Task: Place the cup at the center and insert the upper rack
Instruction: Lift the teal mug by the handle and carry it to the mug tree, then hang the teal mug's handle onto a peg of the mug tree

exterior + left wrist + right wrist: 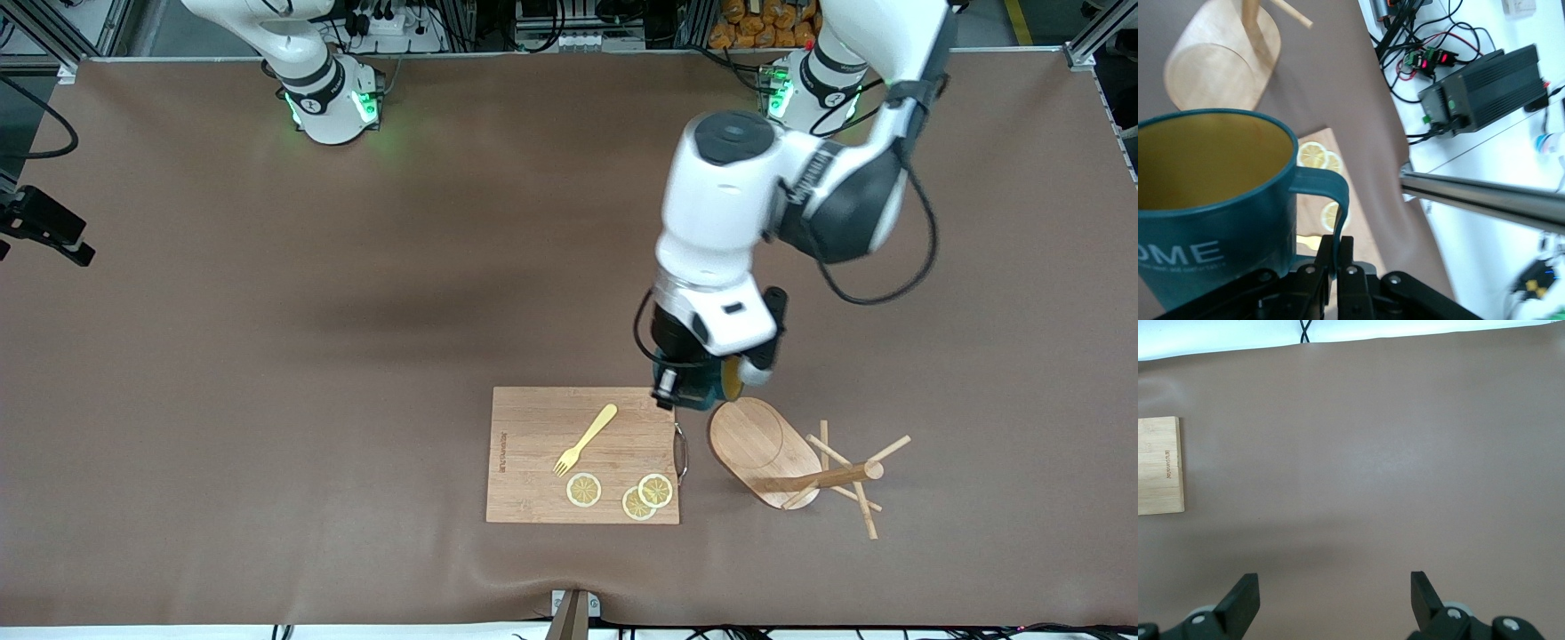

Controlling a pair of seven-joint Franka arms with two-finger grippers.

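Observation:
My left gripper is shut on the thin handle of the dark teal cup. It holds the cup in the air over the cutting board's corner and the upper rack's base. In the left wrist view the gripper pinches the handle, and the cup shows its yellowish-brown inside. The upper rack, a bamboo mug tree, stands upright on its base, its post pointing up. Its oval base also shows in the left wrist view. My right gripper is open and empty over bare table.
A rectangular bamboo cutting board lies beside the rack, toward the right arm's end, with a yellow fork and three lemon slices on it. Its edge shows in the right wrist view. The brown mat covers the table.

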